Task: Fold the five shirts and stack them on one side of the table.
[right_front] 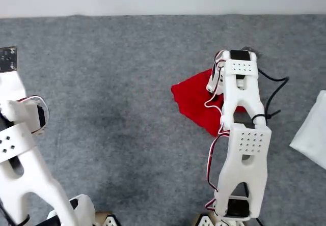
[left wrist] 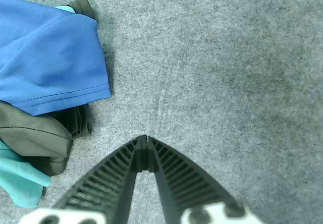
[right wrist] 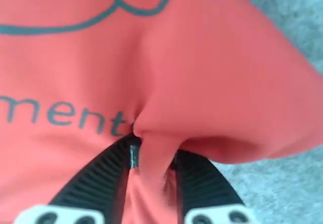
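Where the white left arm stands at the near left of the grey felt-covered counter, its black ribbed left claw is closed over bare felt, tips touching with nothing between them. Near that claw, apart from its tips, lies a heap of three garments: a smooth blue jersey shirt overlapping a crumpled olive-green shirt and a turquoise shirt. A white cloth lies at the right edge. Farther off, right of centre, the right claw is clamped on a raised fold of a rumpled red cotton shirt with dark lettering, which spreads leftward from under the right arm.
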